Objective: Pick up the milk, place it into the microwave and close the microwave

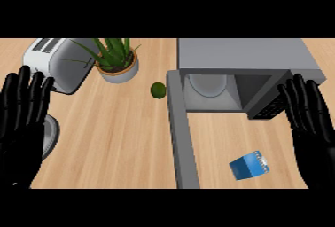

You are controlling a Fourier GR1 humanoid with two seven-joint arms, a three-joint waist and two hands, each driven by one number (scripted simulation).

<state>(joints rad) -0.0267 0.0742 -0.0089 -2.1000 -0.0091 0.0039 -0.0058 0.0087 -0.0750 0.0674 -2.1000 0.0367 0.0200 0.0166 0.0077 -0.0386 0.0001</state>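
Our left hand [23,119] rests open at the left edge, hiding part of a grey disc [50,138]. Then come a toaster [56,62], a plant [116,60] and a green fruit [158,90]. The microwave [248,57] has its door [182,142] open, with a plate [209,84] inside. The blue milk [251,165] sits on the counter [118,146] right of the door; we can read no lettering. Our right hand [311,124], also open, covers part of the keypad [265,108].

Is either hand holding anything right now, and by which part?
Nothing is held. The left hand and right hand are both open, fingers straight; the milk carton sits on the counter, apart from both.
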